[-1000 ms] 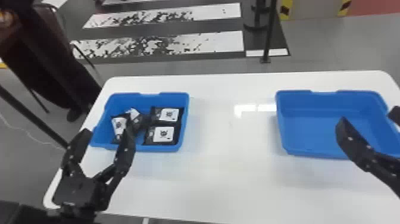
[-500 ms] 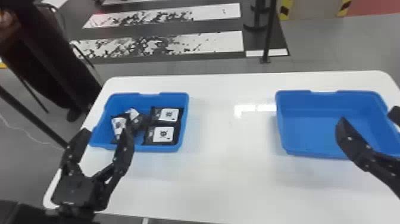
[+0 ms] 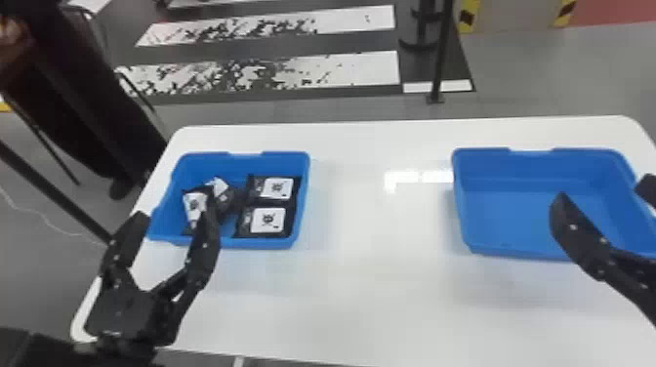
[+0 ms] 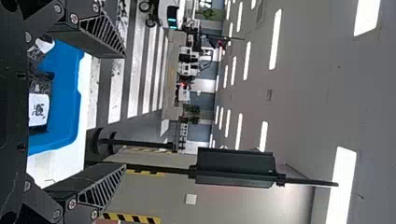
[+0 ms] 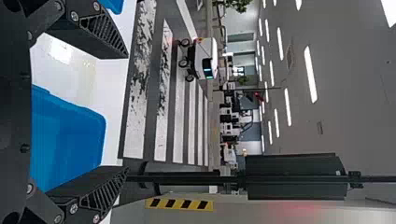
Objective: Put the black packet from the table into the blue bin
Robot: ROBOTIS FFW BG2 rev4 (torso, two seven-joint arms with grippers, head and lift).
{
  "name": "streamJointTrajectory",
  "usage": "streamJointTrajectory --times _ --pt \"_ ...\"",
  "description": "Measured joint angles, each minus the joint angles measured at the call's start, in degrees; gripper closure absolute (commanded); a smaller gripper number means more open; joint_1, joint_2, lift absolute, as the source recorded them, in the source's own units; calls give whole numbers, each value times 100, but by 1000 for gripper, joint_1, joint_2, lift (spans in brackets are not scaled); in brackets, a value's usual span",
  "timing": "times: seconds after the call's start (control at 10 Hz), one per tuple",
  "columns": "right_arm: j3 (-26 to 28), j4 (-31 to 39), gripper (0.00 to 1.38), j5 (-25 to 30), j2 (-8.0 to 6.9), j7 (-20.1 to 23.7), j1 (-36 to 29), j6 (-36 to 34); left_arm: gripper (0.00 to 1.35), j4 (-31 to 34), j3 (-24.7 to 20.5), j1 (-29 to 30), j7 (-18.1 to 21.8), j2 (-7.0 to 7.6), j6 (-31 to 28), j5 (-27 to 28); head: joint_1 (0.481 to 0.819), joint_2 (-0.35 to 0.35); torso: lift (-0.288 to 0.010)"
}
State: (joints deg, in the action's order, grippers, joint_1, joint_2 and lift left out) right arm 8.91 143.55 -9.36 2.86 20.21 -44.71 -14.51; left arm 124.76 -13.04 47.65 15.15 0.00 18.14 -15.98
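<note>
Head view: the left gripper [image 3: 174, 213] stood at the lower left, its fingers spread wide with nothing between them. One finger overlapped a blue bin [image 3: 263, 242] and the tilted black packet [image 3: 195, 202] inside in the view, without contact. Placement appeared complete, and the left gripper was already clear, held still high above the table. A crumpled packet [image 3: 220, 190] lay beside it; a front flat packet [image 3: 267, 222] and a rear flat packet [image 3: 276, 189] lay along the bin's right side. Across the white table [image 3: 371, 283], the right gripper [image 3: 603, 191], likewise wide, overlapped a second blue bin [image 3: 488, 171], well apart from the packets.
</note>
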Motion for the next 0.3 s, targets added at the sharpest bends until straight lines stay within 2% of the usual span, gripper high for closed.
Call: streamJointTrajectory --times 0.3 --pt "0 -5 171 0 3 0 0 14 208 0 1 2 1 0 0 -12 695 151 -110"
